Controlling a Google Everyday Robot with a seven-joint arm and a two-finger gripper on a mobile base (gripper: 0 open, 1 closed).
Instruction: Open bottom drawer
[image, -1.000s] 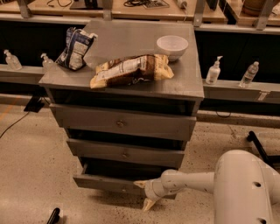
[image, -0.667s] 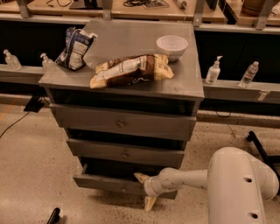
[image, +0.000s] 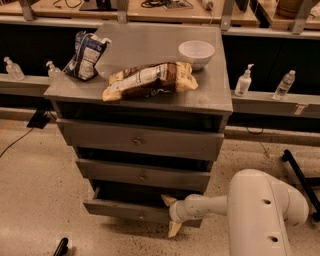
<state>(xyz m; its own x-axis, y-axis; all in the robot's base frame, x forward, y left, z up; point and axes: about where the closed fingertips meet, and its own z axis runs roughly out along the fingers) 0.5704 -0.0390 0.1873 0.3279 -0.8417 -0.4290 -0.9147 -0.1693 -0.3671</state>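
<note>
The bottom drawer (image: 131, 211) is the narrowest grey front at the foot of the grey chest, with a small round knob (image: 141, 216). It stands pulled out a little, and a dark gap shows behind its front. My gripper (image: 170, 215) is at the right part of this front, reaching in from the right on a white arm (image: 210, 205). Its tan fingers are spread. One fingertip (image: 167, 200) is above the front's top edge and the other is below the front near the floor. I cannot tell whether they touch the wood.
The mid-sized drawer (image: 142, 175) and the widest top drawer (image: 137, 141) sit above. On the chest top lie a brown snack bag (image: 150, 80), a blue-white bag (image: 86, 55) and a white bowl (image: 196, 52). Bottles stand on side ledges. My white arm housing (image: 265, 215) fills the lower right.
The white arm housing has shifted a little to the left. The gripper stays at the right part of the bottom drawer front, and the drawer looks the same.
</note>
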